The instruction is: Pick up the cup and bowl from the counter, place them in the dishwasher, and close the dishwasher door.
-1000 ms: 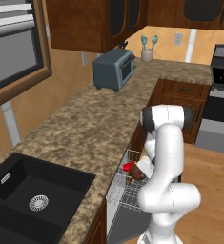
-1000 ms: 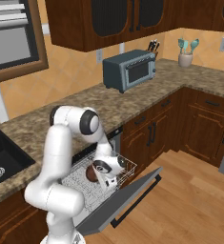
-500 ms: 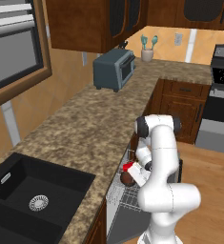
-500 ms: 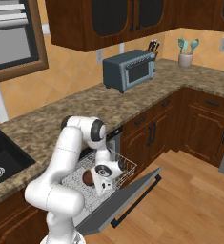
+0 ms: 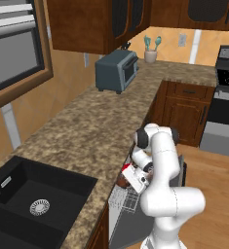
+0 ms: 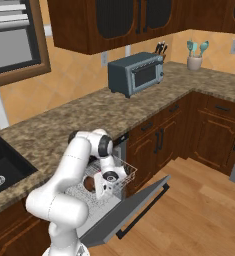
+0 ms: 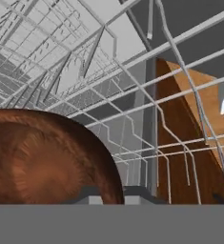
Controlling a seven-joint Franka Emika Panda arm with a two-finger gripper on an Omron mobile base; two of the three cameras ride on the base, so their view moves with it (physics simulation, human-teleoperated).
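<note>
hand view: the bowl (image 7: 42, 157), dark brown and round, looms at lower left, right under the hand, over the white wire rack (image 7: 132, 95) of the dishwasher (image 6: 109, 210). fingers (image 6: 105, 186) sit narrow, nearly shut, apparently pinching the bowl's rim; the contact itself is hidden.

right base view: arm folded low into the open dishwasher, bowl (image 6: 90, 184) inside the rack just beside the hand. dishwasher door (image 6: 131, 210) hangs down and open. left base view: something red, likely the cup (image 5: 126, 168), shows by the hand, also at the rack.

step in hand, as i judge: setting the bowl in the rack. next move calls for opening the fingers, lifting clear of the wires, then pushing the door up to close. the desk (image 5: 86, 131) holds the toaster (image 6: 135, 73).
</note>
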